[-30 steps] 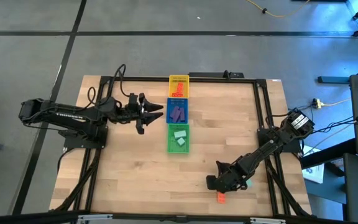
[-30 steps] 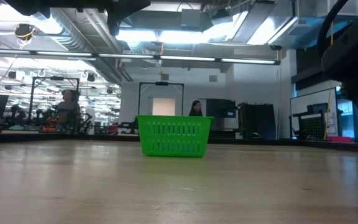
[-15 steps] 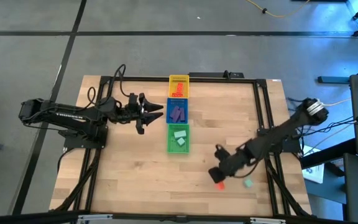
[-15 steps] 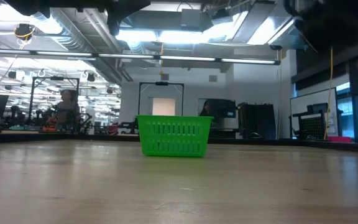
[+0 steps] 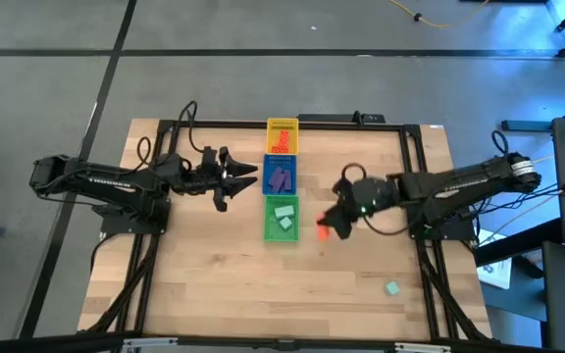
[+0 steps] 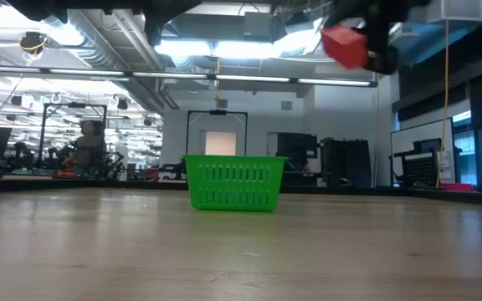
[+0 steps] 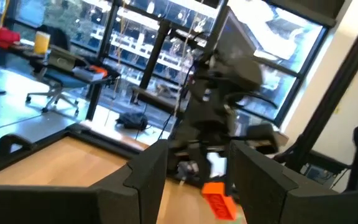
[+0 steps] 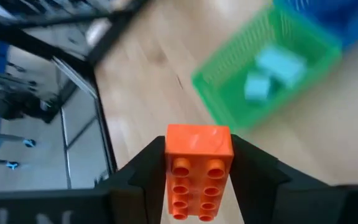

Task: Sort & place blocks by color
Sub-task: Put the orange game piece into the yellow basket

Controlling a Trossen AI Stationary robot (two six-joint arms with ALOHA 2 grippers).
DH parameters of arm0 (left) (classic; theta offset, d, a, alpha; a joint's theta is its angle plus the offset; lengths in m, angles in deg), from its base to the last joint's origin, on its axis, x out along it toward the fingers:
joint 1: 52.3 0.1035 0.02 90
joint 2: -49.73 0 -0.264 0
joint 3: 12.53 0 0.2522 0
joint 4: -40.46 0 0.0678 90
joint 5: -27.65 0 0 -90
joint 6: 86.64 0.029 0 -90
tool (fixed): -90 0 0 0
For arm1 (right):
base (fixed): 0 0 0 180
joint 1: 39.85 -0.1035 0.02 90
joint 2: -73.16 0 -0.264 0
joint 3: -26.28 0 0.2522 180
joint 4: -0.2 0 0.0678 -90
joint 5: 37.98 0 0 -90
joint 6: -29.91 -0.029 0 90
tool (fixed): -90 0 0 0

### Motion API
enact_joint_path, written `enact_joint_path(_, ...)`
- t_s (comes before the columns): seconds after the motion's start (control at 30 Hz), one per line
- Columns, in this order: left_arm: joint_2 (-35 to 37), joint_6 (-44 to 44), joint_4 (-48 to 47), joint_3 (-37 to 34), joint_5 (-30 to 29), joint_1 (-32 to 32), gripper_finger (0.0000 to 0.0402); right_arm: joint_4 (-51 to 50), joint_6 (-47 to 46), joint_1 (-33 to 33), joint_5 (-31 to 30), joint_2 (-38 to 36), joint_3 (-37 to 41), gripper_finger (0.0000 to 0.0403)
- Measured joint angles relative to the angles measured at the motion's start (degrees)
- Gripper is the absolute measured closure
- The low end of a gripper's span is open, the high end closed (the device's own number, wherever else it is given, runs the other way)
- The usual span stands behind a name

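We are mid-carry: right gripper clamps an orange block beside the green tray. Left gripper waits, fingers apart. Next, we must reach the yellow tray.

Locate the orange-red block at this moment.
The orange-red block is clamped in the right gripper, held above the table just right of the green tray in the high view.
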Motion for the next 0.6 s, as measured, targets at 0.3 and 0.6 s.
enact_joint_path(0.3, 0.0, 0.0, 4.2, 0.0, 0.0, -0.6, 0.0233, 23.6, 13.9, 13.2, 12.5, 0.1, 0.0, 0.0258)
enact_joint_path(0.6, 0.0, 0.0, 4.2, 0.0, -0.6, -0.6, 0.0236, 30.9, 16.5, 16.8, 15.8, 0.1, 0.0, 0.0258)
